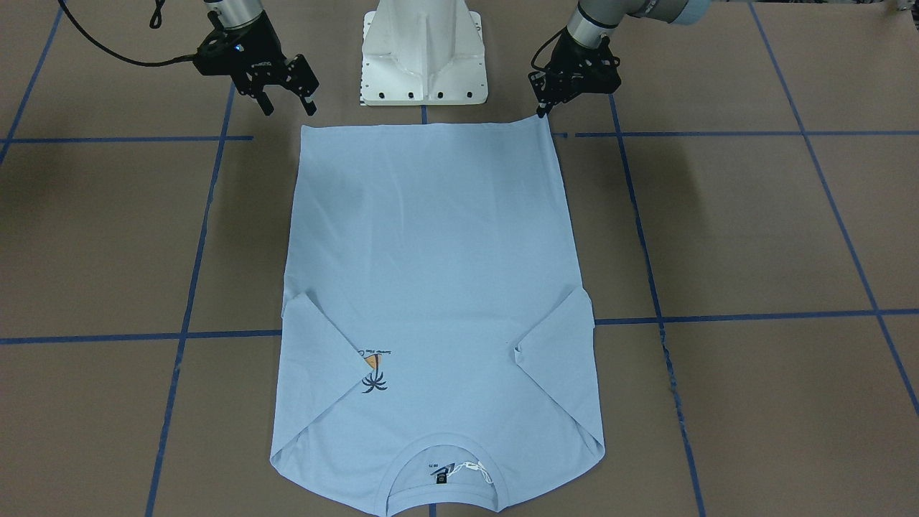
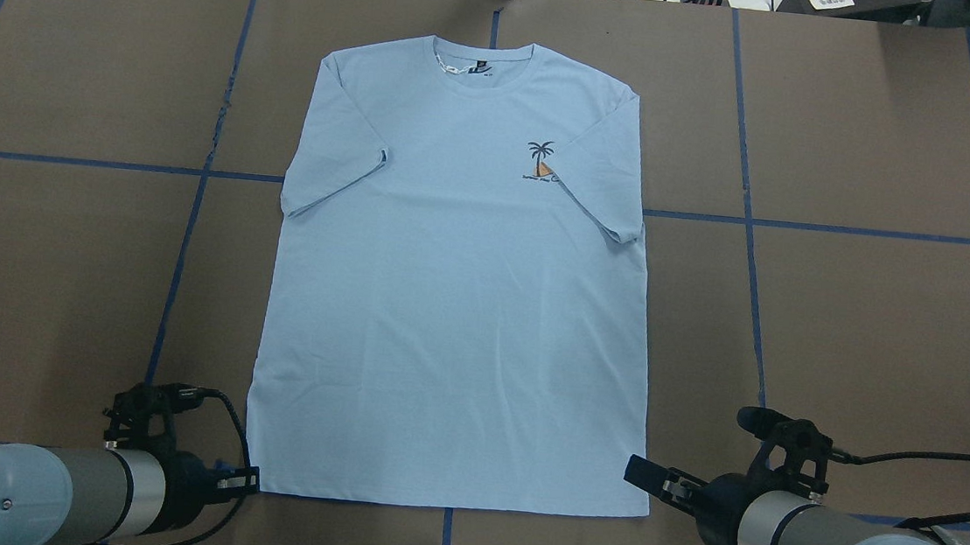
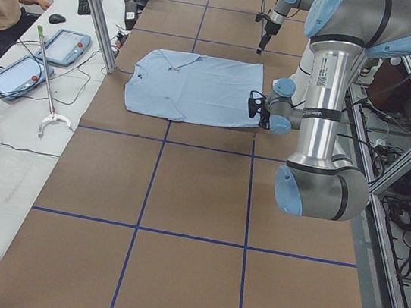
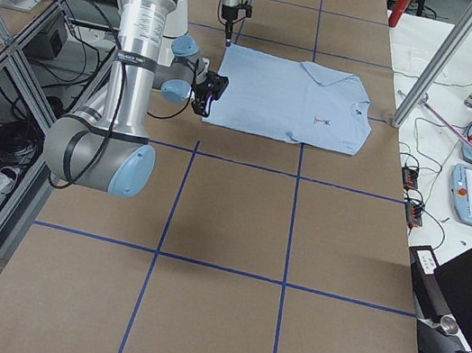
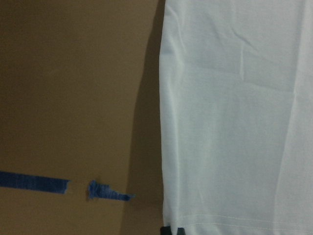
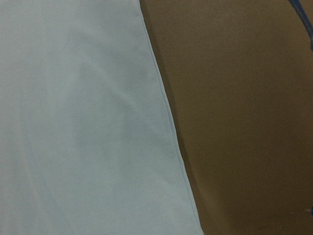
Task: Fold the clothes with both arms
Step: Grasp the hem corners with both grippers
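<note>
Front view catches the right gripper with jaws spread wide, hanging just short of one hem corner of the light blue short-sleeved T-shirt; its wrist camera shows only cloth edge and brown paper-covered table; left gripper points tip-down at the other corner, a dark fingertip peeking at the hem; gripping or not, cannot tell; the shirt lies flat, stretching away from both jaws.

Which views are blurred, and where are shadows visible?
Left wrist view: soft, the T-shirt looks nearly white, a dark shadow runs along its edge. Right wrist view: soft and dimmer. Front-facing view: sharp, faint broad shadows on the table beside the T-shirt.
</note>
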### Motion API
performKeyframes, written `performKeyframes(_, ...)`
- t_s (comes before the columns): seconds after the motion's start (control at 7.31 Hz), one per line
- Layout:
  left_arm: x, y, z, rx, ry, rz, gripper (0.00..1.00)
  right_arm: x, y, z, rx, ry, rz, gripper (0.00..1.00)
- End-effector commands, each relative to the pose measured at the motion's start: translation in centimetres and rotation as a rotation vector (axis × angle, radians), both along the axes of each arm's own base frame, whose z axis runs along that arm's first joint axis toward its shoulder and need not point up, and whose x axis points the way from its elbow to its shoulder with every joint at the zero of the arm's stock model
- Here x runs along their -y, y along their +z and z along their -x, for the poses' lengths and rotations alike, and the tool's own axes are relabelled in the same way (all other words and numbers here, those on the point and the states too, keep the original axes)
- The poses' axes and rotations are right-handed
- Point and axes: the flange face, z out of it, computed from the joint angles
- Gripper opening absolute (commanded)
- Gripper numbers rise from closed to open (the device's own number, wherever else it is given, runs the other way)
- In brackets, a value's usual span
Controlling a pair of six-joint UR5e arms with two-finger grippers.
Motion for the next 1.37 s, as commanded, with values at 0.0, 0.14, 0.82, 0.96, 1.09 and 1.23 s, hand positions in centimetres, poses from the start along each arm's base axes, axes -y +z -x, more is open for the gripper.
performKeyframes(0.0, -0.1, -0.3, -0.1, 0.007, 0.005, 0.002, 0.00, -1.4, 2.4, 1.9, -0.027, 0.056, 0.068, 0.88)
performKeyframes(0.14, -0.2, -0.4, -0.2, 0.005, 0.007, 0.002, 0.00, -2.2, 2.8, 2.6, -0.076, 0.092, 0.114, 0.79)
performKeyframes(0.82, -0.4, -1.0, -0.4, -0.009, 0.010, 0.003, 0.00, -3.1, 2.0, 6.4, -0.081, 0.126, 0.147, 0.61)
performKeyframes(0.96, -0.3, -1.1, -0.3, -0.010, 0.009, 0.003, 0.00, -3.0, 2.0, 6.4, -0.081, 0.128, 0.147, 0.61)
performKeyframes(1.09, -0.4, -1.1, -0.3, -0.010, 0.010, 0.003, 0.00, -2.9, 1.9, 6.4, -0.080, 0.129, 0.147, 0.51)
performKeyframes(1.23, -0.4, -1.1, -0.3, -0.010, 0.010, 0.003, 0.00, -2.7, 1.6, 6.2, -0.073, 0.134, 0.147, 0.24)
